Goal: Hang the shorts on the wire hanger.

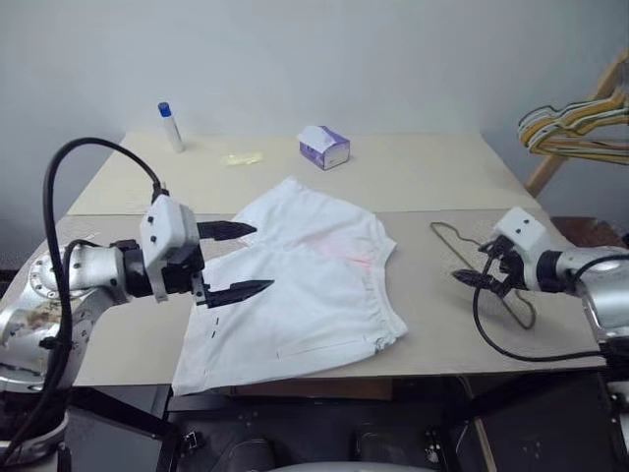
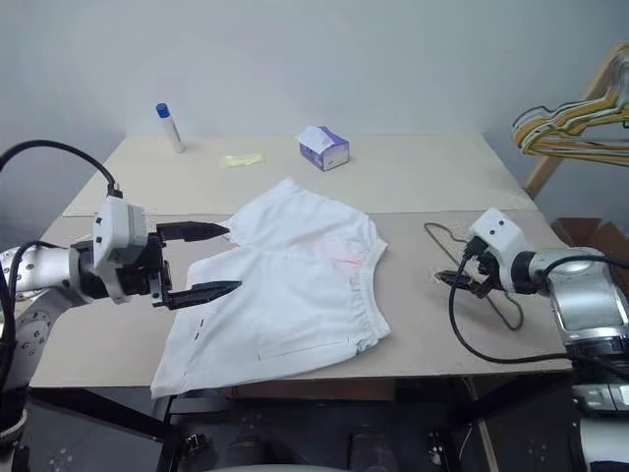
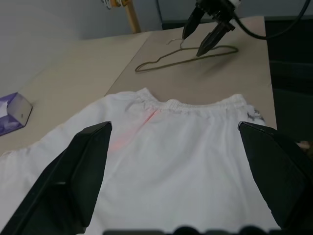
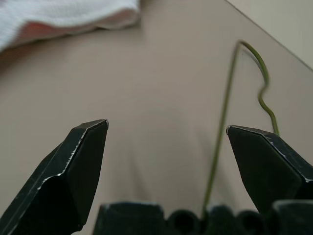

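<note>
I log: my left gripper (image 3: 178, 176), fingers spread, over the shorts (image 3: 181, 161); wire hanger (image 3: 188, 56) at 12 o'clock beyond the waistband; right gripper (image 3: 208, 30) above it, parted; tissue box (image 3: 12, 112) at 9.

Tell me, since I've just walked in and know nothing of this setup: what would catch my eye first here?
The white shorts lie spread flat across the middle of the table, with the open left gripper hovering over their left edge. To their right the thin wire hanger lies on the tabletop, the open right gripper poised just above it. At the table's far side sit a small purple-and-white tissue box and a blue-capped tube.
</note>
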Action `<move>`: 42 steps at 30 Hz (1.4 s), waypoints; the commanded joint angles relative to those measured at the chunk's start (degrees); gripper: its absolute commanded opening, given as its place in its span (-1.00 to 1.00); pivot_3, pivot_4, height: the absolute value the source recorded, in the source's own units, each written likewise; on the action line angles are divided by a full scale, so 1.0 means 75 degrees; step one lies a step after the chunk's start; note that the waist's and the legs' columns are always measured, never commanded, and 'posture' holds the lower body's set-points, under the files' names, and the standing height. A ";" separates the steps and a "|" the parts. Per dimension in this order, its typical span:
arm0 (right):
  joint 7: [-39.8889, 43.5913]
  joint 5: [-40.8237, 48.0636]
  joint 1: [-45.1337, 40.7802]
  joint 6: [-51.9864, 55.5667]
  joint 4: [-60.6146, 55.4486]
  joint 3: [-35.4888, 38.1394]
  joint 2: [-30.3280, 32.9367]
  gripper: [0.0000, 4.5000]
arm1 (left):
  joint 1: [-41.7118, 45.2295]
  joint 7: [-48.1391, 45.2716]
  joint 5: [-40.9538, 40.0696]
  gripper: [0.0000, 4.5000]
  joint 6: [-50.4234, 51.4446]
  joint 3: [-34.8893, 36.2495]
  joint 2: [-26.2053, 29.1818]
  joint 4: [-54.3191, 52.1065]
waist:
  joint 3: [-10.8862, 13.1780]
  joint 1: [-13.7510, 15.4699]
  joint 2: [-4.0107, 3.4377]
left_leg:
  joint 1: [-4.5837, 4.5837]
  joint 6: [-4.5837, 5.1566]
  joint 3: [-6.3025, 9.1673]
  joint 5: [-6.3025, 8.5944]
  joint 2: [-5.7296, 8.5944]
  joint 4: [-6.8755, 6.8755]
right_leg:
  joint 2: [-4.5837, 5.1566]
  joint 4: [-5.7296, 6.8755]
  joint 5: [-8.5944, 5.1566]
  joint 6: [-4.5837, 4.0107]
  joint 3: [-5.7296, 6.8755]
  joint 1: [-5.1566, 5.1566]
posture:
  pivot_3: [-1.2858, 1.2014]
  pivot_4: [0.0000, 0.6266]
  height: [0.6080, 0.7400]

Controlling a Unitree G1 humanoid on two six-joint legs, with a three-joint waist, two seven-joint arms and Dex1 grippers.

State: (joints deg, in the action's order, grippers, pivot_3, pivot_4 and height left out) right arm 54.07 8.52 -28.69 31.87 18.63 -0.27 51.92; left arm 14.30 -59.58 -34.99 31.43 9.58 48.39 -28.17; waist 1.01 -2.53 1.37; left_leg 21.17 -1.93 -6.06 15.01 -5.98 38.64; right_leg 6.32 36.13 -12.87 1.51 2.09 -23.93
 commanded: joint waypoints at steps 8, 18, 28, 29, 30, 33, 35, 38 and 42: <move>-0.0052 -0.1112 -0.1600 -0.1172 0.3548 -0.0709 -0.0442 1.00 | 0.0292 -0.0049 -0.0074 0.99 -0.0245 -0.0252 -0.0051 -0.0141 | 0.0000 -0.0229 -0.0003 | 0.0000 0.0001 0.0012 0.0001 0.0001 0.0000 | -0.0001 -0.0008 0.0000 0.0004 0.0003 0.0012 | 0.02 -1.00 1.00; 0.0643 -0.1636 -0.2429 -0.1553 0.5367 -0.1095 -0.0784 1.00 | 0.0059 -0.0070 0.0062 0.99 -0.0373 -0.0325 0.0002 -0.0266 | 0.0000 -0.0215 -0.0010 | -0.0002 0.0001 0.0014 0.0001 0.0001 0.0002 | -0.0001 -0.0007 0.0000 0.0005 0.0002 0.0013 | 0.02 -1.00 1.00; 0.0684 -0.2043 -0.2745 -0.1487 0.6130 -0.1157 -0.0955 0.59 | 0.0208 0.0055 -0.0252 1.00 -0.0212 -0.0208 -0.0187 -0.0283 | -0.0002 -0.0214 -0.0013 | -0.0004 0.0000 0.0014 0.0000 0.0001 0.0003 | -0.0001 -0.0005 0.0001 0.0005 0.0002 0.0016 | 0.02 -1.00 1.00; 0.0658 -0.2070 -0.2766 -0.1465 0.6152 -0.1155 -0.0970 0.45 | 0.0220 0.0079 -0.0277 1.00 -0.0217 -0.0206 -0.0200 -0.0281 | -0.0002 -0.0214 -0.0013 | -0.0004 0.0001 0.0014 0.0000 0.0001 0.0003 | -0.0001 -0.0005 0.0001 0.0005 0.0002 0.0016 | 0.02 -1.00 1.00; 0.0651 -0.2132 -0.2776 -0.1456 0.6155 -0.1193 -0.0985 0.32 | 0.0227 0.0100 -0.0323 1.00 -0.0201 -0.0206 -0.0207 -0.0276 | -0.0002 -0.0213 -0.0013 | -0.0004 0.0001 0.0014 0.0000 0.0001 0.0003 | -0.0001 -0.0005 0.0001 0.0005 0.0002 0.0016 | 0.02 -1.00 1.00; 0.0578 -0.2224 -0.2771 -0.1434 0.6188 -0.1219 -0.1037 -0.14 | 0.0243 0.0113 -0.0360 1.00 -0.0204 -0.0252 -0.0197 -0.0261 | -0.0002 -0.0214 -0.0013 | -0.0005 0.0000 0.0015 0.0000 0.0001 0.0003 | -0.0001 -0.0005 0.0001 0.0005 0.0003 0.0017 | 0.02 -1.00 1.00; 0.0516 -0.2264 -0.2747 -0.1457 0.6223 -0.1199 -0.1059 -0.46 | 0.0241 0.0120 -0.0332 1.00 -0.0233 -0.0289 -0.0186 -0.0256 | -0.0002 -0.0214 -0.0013 | -0.0007 0.0000 0.0015 0.0000 0.0001 0.0003 | -0.0001 -0.0005 0.0001 0.0006 0.0003 0.0020 | 0.02 -1.00 1.00; 0.0414 -0.2341 -0.2697 -0.1500 0.6218 -0.1217 -0.1073 -0.92 | 0.0230 0.0127 -0.0318 1.00 -0.0248 -0.0303 -0.0185 -0.0241 | -0.0003 -0.0214 -0.0013 | -0.0007 0.0000 0.0015 0.0000 0.0001 0.0003 | -0.0001 -0.0006 0.0000 0.0006 0.0003 0.0020 | 0.02 -1.00 1.00; 0.0109 -0.2296 -0.2655 -0.1560 0.6145 -0.1082 -0.1117 -0.98 | 0.0180 0.0074 -0.0288 1.00 -0.0289 -0.0332 -0.0172 -0.0236 | -0.0003 -0.0214 -0.0012 | -0.0011 0.0000 0.0016 0.0000 0.0001 0.0003 | -0.0001 -0.0007 0.0000 0.0006 0.0004 0.0029 | 0.02 -1.00 1.00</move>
State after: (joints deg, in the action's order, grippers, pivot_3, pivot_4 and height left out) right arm 56.15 -8.54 -48.80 20.54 64.63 -8.84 44.04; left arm 14.96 -59.05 -36.64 30.14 6.55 46.89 -28.79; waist 0.98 -4.14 1.29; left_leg 21.06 -1.93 -5.94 15.02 -5.97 38.67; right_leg 6.31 36.07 -12.86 1.56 2.13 -23.67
